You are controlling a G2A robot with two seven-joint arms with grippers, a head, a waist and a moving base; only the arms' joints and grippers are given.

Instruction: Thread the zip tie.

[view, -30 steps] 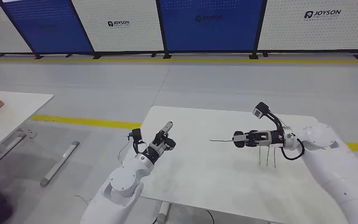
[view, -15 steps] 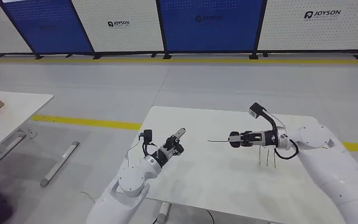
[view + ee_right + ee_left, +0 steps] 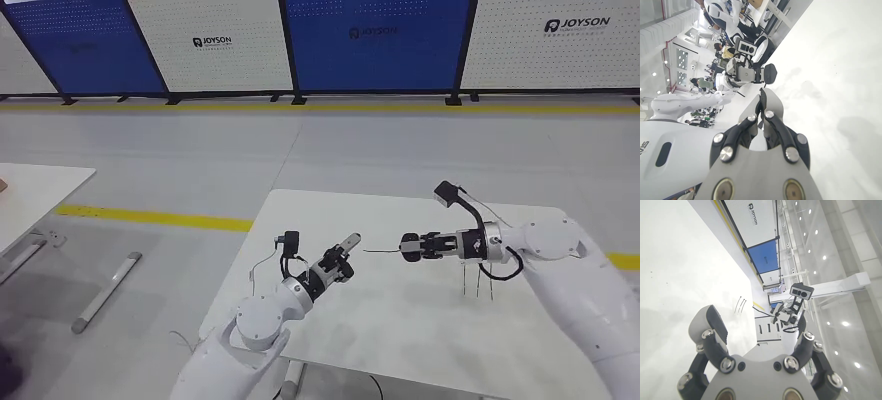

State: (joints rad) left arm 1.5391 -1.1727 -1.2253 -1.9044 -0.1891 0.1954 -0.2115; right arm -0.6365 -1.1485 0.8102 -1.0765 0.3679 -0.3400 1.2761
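Note:
A thin black zip tie [image 3: 383, 249] sticks out level from my right gripper [image 3: 408, 247], which is shut on its end above the middle of the white table [image 3: 400, 330]. Its free tip points at my left gripper [image 3: 346, 244], a short gap away. The left gripper [image 3: 761, 321] is open with nothing between its black pads, facing the right gripper [image 3: 777, 313] and the zip tie [image 3: 761, 311]. In the right wrist view the right gripper [image 3: 762, 94] has its fingertips pressed together, and the left gripper [image 3: 761, 73] hangs just beyond them.
Three spare zip ties [image 3: 478, 285] lie side by side on the table under the right forearm, also seen as spare zip ties [image 3: 740, 306]. The table's left edge [image 3: 235, 270] runs below the left arm. Blue and white panels [image 3: 375, 45] stand far behind.
My left gripper has moved right and slightly back toward the zip tie's tip. The right gripper has shifted left with the zip tie, so the gap between them has narrowed.

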